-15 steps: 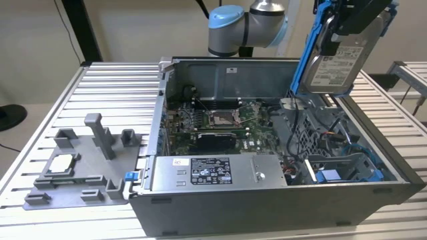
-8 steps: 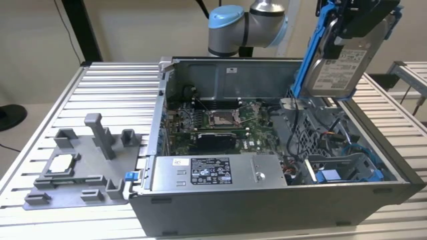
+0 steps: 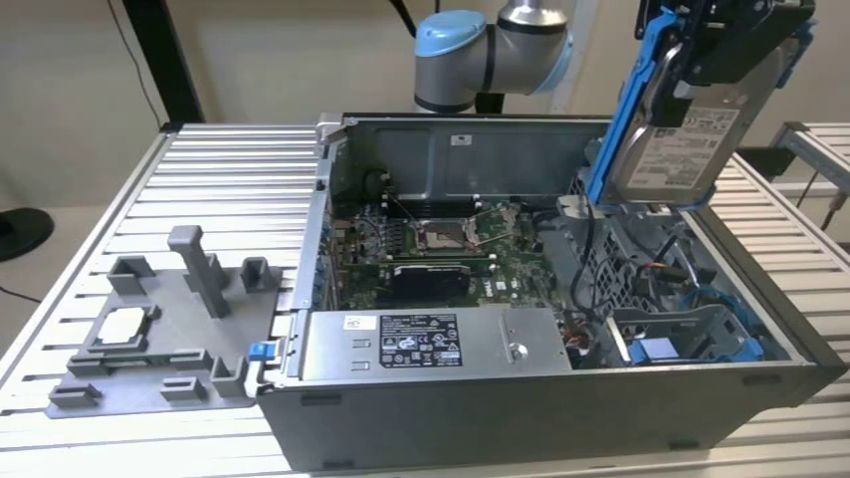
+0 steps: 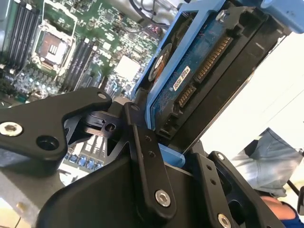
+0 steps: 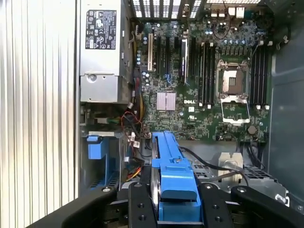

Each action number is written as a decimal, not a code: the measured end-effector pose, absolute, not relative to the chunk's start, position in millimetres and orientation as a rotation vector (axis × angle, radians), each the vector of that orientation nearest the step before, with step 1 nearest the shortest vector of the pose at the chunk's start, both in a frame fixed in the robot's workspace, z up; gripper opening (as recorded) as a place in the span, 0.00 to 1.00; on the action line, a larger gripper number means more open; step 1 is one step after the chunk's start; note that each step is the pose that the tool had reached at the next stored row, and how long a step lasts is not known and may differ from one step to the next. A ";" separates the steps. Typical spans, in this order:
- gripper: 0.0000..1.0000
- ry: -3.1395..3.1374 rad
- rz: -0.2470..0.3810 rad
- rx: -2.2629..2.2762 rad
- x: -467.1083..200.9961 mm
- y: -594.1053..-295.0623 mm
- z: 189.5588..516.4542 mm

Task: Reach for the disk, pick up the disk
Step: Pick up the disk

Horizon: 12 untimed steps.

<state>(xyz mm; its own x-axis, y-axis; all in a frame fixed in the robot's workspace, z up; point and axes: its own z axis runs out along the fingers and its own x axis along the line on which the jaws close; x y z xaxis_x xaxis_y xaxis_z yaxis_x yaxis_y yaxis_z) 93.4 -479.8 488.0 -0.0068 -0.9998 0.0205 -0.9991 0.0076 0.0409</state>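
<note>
In the exterior view the tool [image 3: 724, 45] hangs above the open computer case [image 3: 558, 398], clamped on the disk [image 3: 678, 139], which dangles below it, tilted, label outward, clear of the case and the slatted bench [image 3: 199, 159].

In the second wrist view the disk [image 4: 199, 80] sits between black fingers [image 4: 147, 156], blue rail against them, circuit side showing.

In the first wrist view the blue rail [image 5: 173, 185] runs out from the tool over the motherboard [image 5: 190, 85].

The disk looks stiff, fairly heavy and shock-sensitive; the rails seem the safest hold.
</note>
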 end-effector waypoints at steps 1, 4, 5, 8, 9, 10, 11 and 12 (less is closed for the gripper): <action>0.00 -2.198 -0.024 2.182 93.4 -482.1 488.0; 0.00 -2.197 -0.027 2.181 93.5 -488.9 487.9; 0.00 -2.196 -0.028 2.181 93.5 -491.3 488.0; 0.00 -2.195 -0.029 2.180 93.6 -499.5 487.9; 0.00 -2.195 -0.030 2.180 93.7 -502.3 487.9; 0.00 -2.195 -0.030 2.179 93.8 -505.1 487.9; 0.00 -2.195 -0.031 2.179 94.0 -508.1 487.9; 0.00 -2.194 -0.031 2.179 94.2 -510.9 487.9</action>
